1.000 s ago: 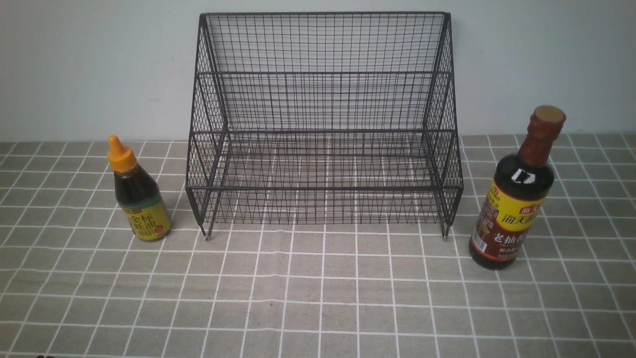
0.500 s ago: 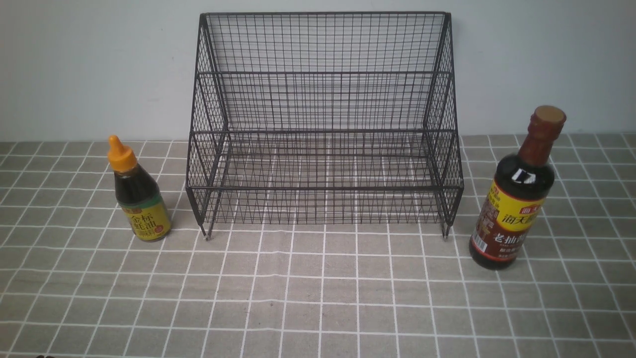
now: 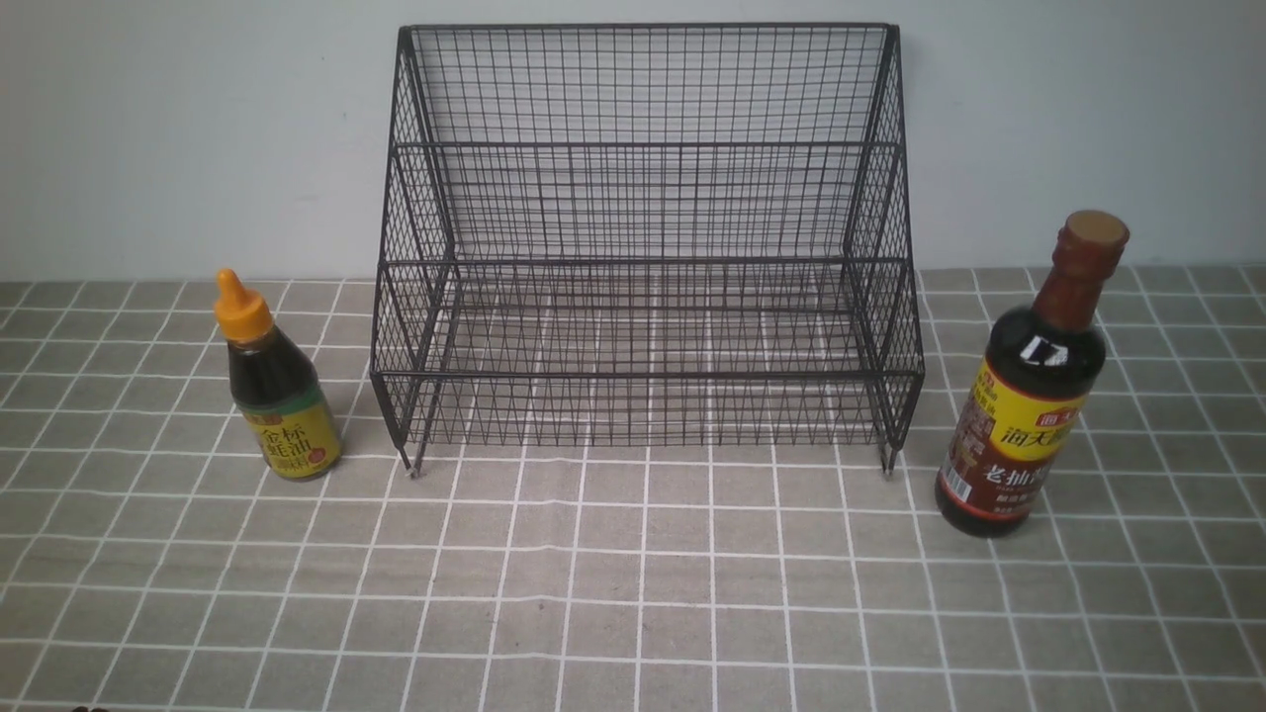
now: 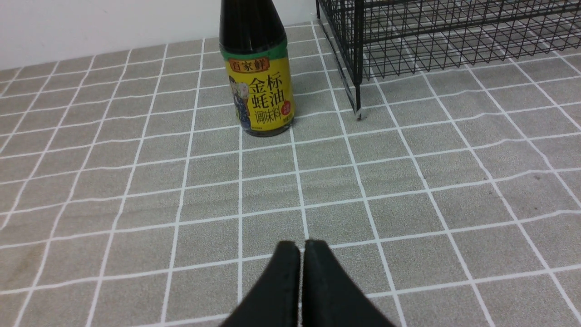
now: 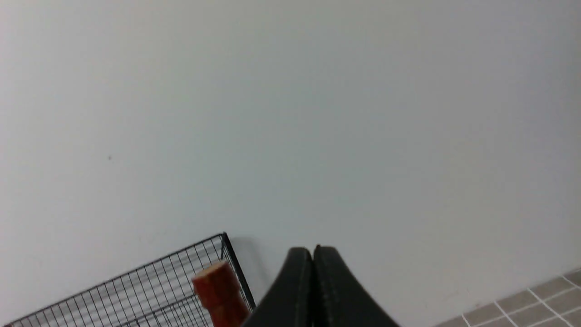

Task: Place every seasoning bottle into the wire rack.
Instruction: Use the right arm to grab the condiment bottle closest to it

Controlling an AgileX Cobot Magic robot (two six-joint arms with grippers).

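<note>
So both bottles are still to be racked, and each arm has its own one to grab, I'd say. Left end effector is closed with nothing in it, and the small bottle is out ahead of it, well apart, standing on the tabletop. Its long axis is upright, so my guess is the jaws need to open and come in level around the body. Left arm looks like the nearer one for that bottle.

Right end effector is closed and empty too. The tall bottle is ahead of it, also upright, with its brown cap showing low past the fingertips, so I reckon that arm has to drop before reaching. Right arm looks nearer there. The rack is forward and inward of both end effectors, between the bottles.

Labels: small one is yellow-green, reads 百家鲜 up top, then 金标蚝油 (oyster sauce) and 调味料 below. Tall one has 海天 on yellow, then 老抽 (dark soy) on the brownish-red part; the rest is too small or turned away for me to read.
</note>
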